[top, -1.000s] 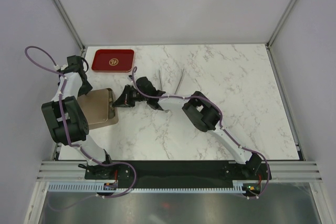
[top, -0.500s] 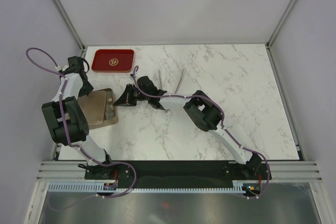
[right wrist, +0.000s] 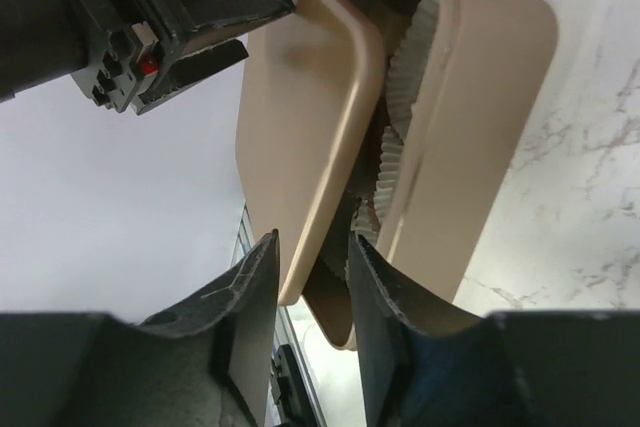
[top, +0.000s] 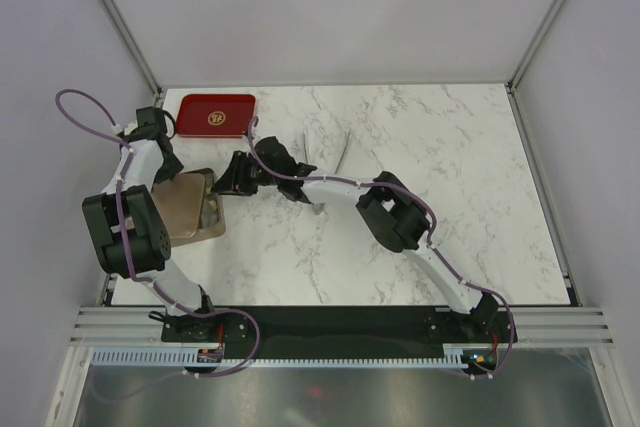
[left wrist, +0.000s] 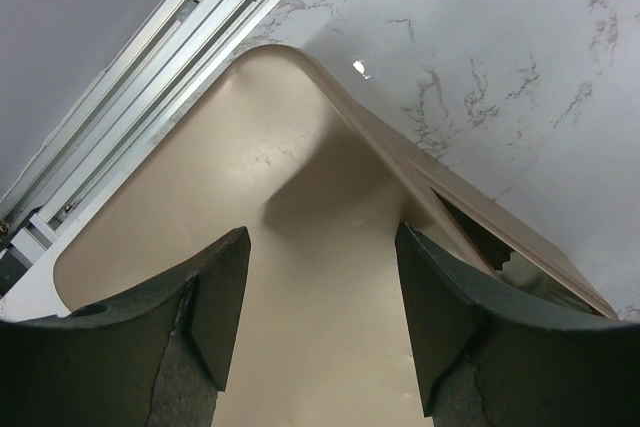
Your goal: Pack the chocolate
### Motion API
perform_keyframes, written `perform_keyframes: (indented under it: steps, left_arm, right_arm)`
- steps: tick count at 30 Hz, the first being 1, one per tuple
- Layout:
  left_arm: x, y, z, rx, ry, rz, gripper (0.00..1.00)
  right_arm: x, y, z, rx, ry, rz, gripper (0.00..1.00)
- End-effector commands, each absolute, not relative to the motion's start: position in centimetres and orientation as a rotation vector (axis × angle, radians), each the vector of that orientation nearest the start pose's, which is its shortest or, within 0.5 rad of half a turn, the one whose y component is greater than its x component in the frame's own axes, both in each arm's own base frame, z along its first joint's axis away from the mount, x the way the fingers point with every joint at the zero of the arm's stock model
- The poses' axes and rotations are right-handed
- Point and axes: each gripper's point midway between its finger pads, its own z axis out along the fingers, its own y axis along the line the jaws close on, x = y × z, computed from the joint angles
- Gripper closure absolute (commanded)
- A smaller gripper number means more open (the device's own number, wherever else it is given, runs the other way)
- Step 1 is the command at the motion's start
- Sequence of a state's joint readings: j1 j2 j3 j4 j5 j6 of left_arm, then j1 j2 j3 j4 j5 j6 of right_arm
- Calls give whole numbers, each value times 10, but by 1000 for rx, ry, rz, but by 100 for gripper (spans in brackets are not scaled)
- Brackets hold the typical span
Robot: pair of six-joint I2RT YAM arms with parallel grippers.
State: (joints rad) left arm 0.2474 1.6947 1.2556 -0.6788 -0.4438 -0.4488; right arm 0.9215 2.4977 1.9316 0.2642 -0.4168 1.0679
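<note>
A tan box (right wrist: pixel 480 117) stands at the table's left with its flat tan lid (right wrist: pixel 300 107) tilted up off it, leaving a gap. White fluted paper cups (right wrist: pixel 408 57) show inside; I cannot make out any chocolate pieces. My right gripper (right wrist: pixel 312 239) is opening around the lid's near edge, one finger outside and one in the gap. In the top view it (top: pixel 224 185) sits at the box's right side. My left gripper (left wrist: pixel 320 233) is open and empty just above the lid (left wrist: pixel 300 277), at the box's far end (top: pixel 167 167).
A red tray (top: pixel 215 114) with a gold emblem lies at the far left. Metal tongs lie behind the right arm. The aluminium frame rail (left wrist: pixel 150 57) and the left wall run close beside the box.
My right gripper has risen a little at the box's right side, and the lid has shifted with it. My left gripper has shifted slightly over the lid.
</note>
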Motion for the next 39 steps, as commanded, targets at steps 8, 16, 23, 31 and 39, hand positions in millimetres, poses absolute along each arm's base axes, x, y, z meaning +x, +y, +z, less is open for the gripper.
perform_keyframes:
  steps: [8,16,23,31,39]
  left_arm:
    - [332,128,66,-1055,2494,470,31]
    - [332,126,66,-1054,2500,450,31]
    - [334,126,66,-1047,2500,443,31]
    - [338,124,67,-1054,2496,420,31]
    - [336,125,64,-1056,2502,435,31]
  right_arm:
    - [312,626,134,-206,2184,1545,56]
    - [304,636,120,-140,2197,1460,53]
    - [302,643,102,-67,2229,1432,52]
    - [300,652,92,-42,2240,1442,52]
    - [300,653,83,-9,2257,1430,52]
